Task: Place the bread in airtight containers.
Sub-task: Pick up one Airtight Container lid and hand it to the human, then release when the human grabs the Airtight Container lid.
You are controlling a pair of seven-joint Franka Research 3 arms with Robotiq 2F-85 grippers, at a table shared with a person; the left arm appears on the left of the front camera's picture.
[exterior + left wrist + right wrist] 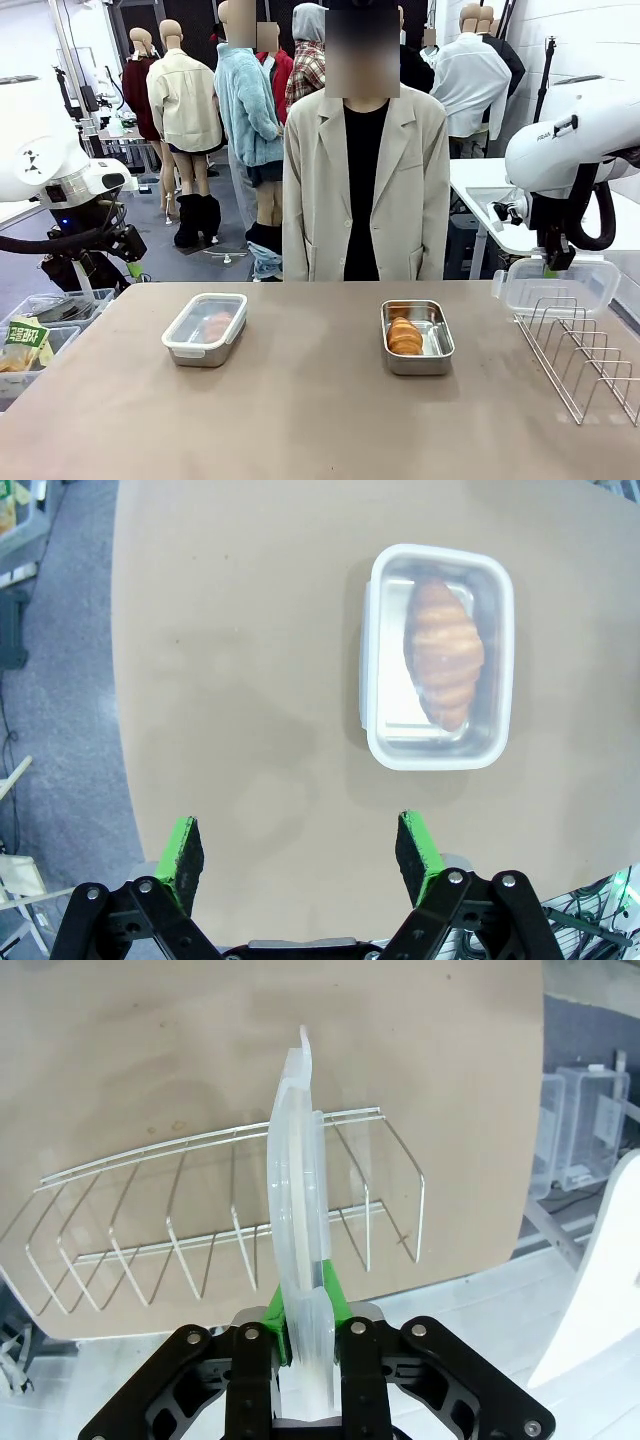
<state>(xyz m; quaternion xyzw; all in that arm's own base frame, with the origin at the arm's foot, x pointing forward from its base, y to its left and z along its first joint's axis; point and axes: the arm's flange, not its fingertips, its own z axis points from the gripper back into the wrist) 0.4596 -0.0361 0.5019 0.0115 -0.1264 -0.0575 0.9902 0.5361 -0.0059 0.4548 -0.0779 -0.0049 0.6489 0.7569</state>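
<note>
Right gripper (pixel 300 1335) pinches clear lid (pixel 297 1210) edge-on above wire rack (pixel 230 1215) at table's right edge. Left gripper (pixel 300 855), fingers spread, hovers beside lidded container (pixel 440 660) holding croissant (pixel 443 650). Front view shows open container (pixel 417 338) with second croissant (pixel 404 336).

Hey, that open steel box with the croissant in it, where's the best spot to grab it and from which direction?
Probably from straight above, one finger inside and one outside a long wall of the open steel container. The croissant lies toward the robot's left, so the bare right-hand wall gives room. The walls are thin and upright, with no lid on.
</note>
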